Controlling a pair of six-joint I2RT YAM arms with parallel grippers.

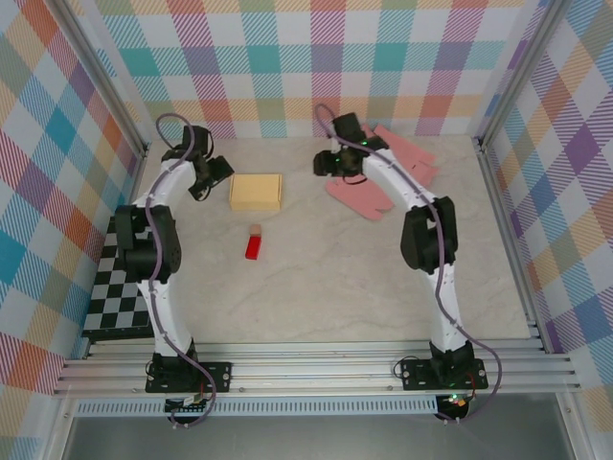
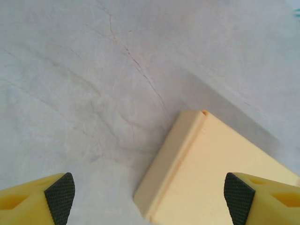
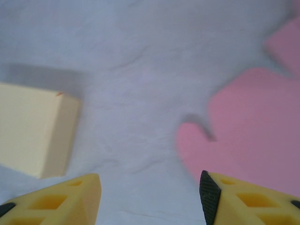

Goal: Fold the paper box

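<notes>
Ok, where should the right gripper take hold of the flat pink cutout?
Pinch the rounded flap edge of the pink cutout that faces the yellow box, coming from that side at a low angle. It lies flat on the table, so only a projecting edge gives the open right gripper purchase, I'd judge.

A robot lab test cell. Bright plaid walls (image 1: 287,57) close in a marble-look table (image 1: 326,287) on the left, right and far sides. Aluminium rails (image 1: 316,369) at the near edge carry a left arm (image 1: 153,244) and a right arm (image 1: 429,240). A checkerboard (image 1: 115,297) lies at the left.
</notes>
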